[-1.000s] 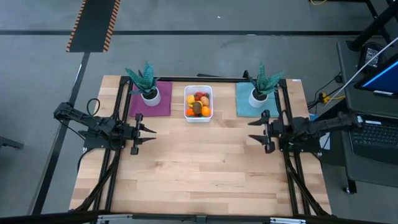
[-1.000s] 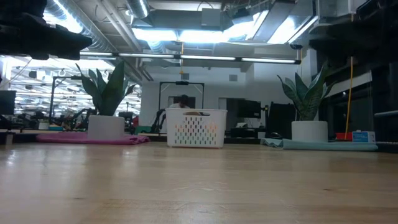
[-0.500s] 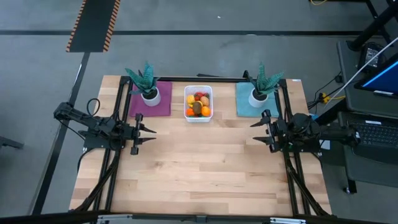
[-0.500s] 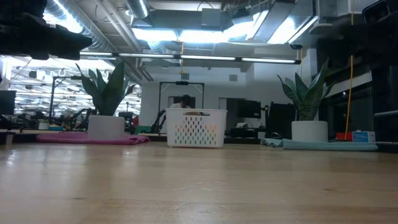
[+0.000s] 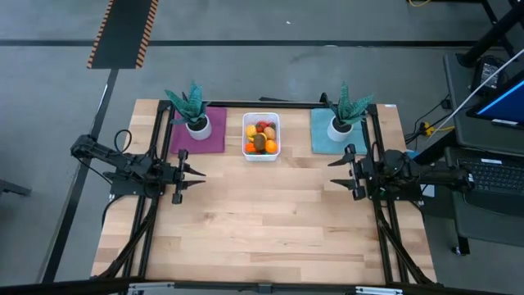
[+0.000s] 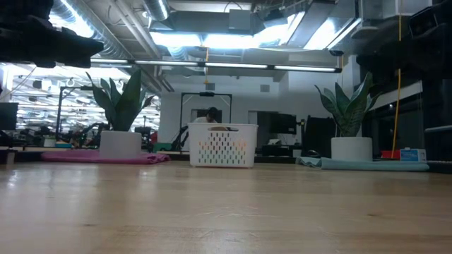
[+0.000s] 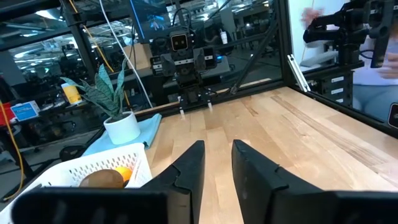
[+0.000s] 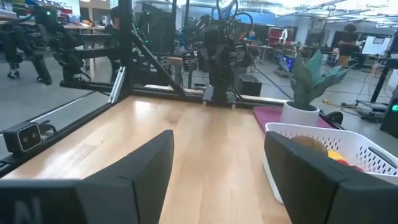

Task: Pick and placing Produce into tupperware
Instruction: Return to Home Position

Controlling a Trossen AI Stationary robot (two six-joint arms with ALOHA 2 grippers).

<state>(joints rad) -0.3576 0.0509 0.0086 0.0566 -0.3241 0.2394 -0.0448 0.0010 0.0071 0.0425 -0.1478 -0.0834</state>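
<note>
The white tupperware (image 5: 261, 136) stands on its base at the middle of the table's far edge, with the produce (image 5: 261, 139) piled inside it. The low view shows its perforated wall (image 6: 222, 147). My left gripper (image 5: 202, 178) hovers level over the table's left side, open by a narrow gap (image 7: 216, 144) with nothing in it. My right gripper (image 5: 332, 172) hovers level over the right side, wide open (image 8: 217, 134) and holding nothing. Both point toward the table's middle. The tupperware also shows in the wrist views (image 7: 93, 168) (image 8: 336, 149).
A teal spiky plant in a white pot stands on a purple mat (image 5: 209, 139), left of the tupperware. Another stands on a teal mat (image 5: 323, 139) to its right. Black frame rails (image 5: 378, 147) run along the table's sides. Bare wood (image 5: 262, 221) lies between and in front of the grippers.
My right arm has shifted only slightly behind its gripper and still reaches in level from the right side. Its gripper has stayed almost in place and wide open. The tupperware and produce have not moved.
</note>
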